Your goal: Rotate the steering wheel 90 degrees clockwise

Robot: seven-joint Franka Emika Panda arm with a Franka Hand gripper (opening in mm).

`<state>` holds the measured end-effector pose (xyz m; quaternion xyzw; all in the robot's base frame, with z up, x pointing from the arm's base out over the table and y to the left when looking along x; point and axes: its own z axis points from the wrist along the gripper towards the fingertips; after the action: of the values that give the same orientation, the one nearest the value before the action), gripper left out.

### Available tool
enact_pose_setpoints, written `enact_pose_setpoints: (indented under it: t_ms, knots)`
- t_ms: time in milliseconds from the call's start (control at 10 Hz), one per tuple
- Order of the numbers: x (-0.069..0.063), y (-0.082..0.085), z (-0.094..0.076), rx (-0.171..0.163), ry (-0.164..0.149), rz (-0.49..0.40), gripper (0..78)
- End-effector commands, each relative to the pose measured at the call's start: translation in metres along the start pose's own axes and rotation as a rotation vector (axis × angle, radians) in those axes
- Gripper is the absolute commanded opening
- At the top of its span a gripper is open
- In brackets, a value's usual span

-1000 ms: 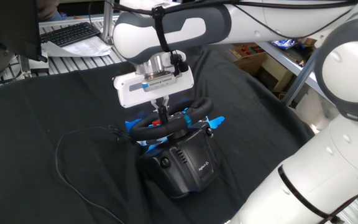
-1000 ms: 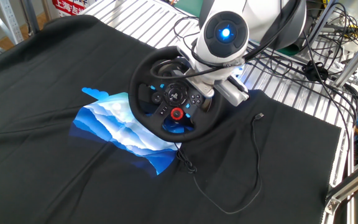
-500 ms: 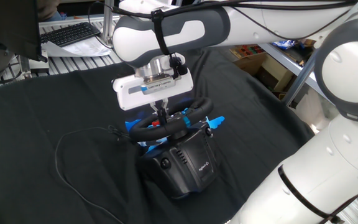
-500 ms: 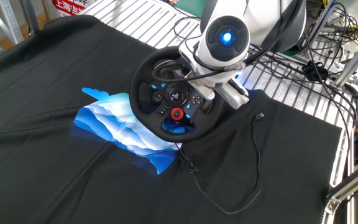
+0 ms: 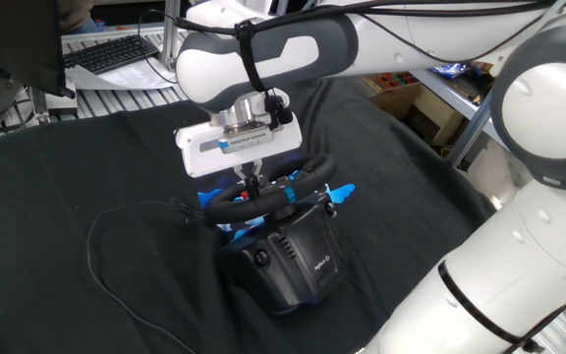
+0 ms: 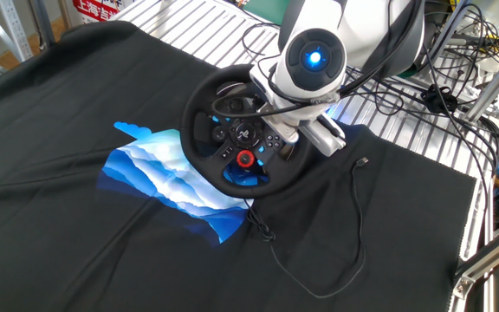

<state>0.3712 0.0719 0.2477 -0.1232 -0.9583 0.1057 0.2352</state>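
The steering wheel (image 5: 303, 181), with a black rim, blue paddles and red hub buttons, sits on its boxy black base (image 5: 293, 261) in the middle of the table. In the other fixed view the steering wheel (image 6: 243, 132) faces the camera, with the red button low on the hub. My gripper (image 5: 254, 183) comes down from above. Its thin fingers are shut on the near part of the rim. In the other fixed view the wrist (image 6: 314, 56) covers the fingertips.
A black cloth (image 5: 86, 147) covers the table. A blue and white patterned sheet (image 6: 163, 178) lies under the wheel. A thin black cable (image 6: 345, 234) loops over the cloth beside the base. A keyboard (image 5: 111, 51) lies at the back. Metal racks and cables (image 6: 440, 52) stand behind.
My gripper has moved slightly down along with the rim it holds. The wheel has turned only a little.
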Motion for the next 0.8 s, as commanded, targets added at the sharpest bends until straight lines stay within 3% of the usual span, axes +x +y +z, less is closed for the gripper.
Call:
enact_pose_setpoints:
  t_ms: [100,800]
  knots:
    - [-0.0048,0.0031,-0.0014,-0.014,-0.002,0.027,1.2]
    - [-0.009,0.0047,-0.0023,-0.019,-0.027,0.07,1.2]
